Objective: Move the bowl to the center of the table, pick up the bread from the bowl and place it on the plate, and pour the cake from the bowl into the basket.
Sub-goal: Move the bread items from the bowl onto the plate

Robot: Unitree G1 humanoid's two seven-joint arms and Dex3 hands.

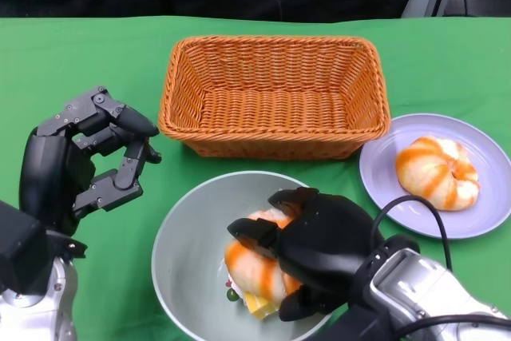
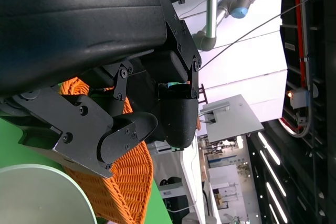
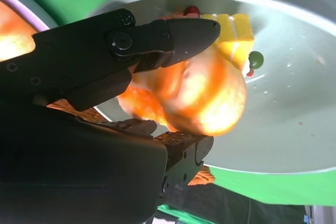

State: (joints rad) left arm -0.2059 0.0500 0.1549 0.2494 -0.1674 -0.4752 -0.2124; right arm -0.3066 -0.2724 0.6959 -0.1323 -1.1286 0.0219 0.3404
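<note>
While my right hand (image 1: pixel 307 249) reaches for bread (image 1: pixel 254 265) in the bowl (image 1: pixel 188 245), my left hand (image 1: pixel 84 157), at 9 o'clock, holds nothing, fingers closed.

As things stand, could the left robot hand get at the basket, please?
Probably yes: the left robot hand hovers empty just beside the basket, with only bare green cloth between them.
</note>
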